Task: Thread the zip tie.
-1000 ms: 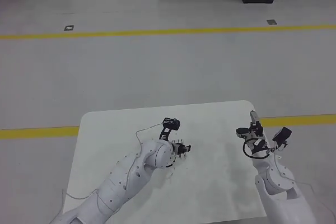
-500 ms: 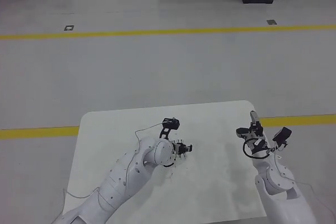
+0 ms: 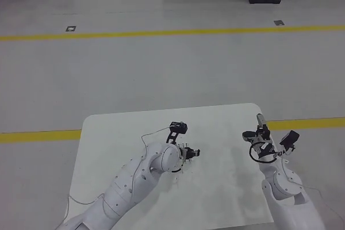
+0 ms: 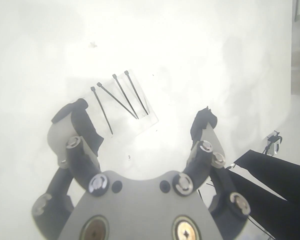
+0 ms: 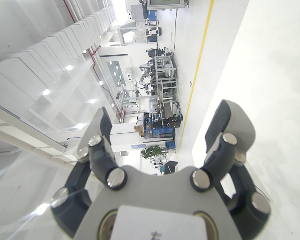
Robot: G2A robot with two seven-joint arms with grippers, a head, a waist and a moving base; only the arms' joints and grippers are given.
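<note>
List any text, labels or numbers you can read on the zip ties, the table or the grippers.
No text can be read in any view.
Zip ties on the clear sheet: no print visible.
White label on the body of the right gripper: one small dark mark, cut by the frame edge, unreadable.
Floor markers: too small to read.

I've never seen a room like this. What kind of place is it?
Probably a factory hall or robot lab: yellow floor lines, metal racks of machines, and a white work table.
</note>
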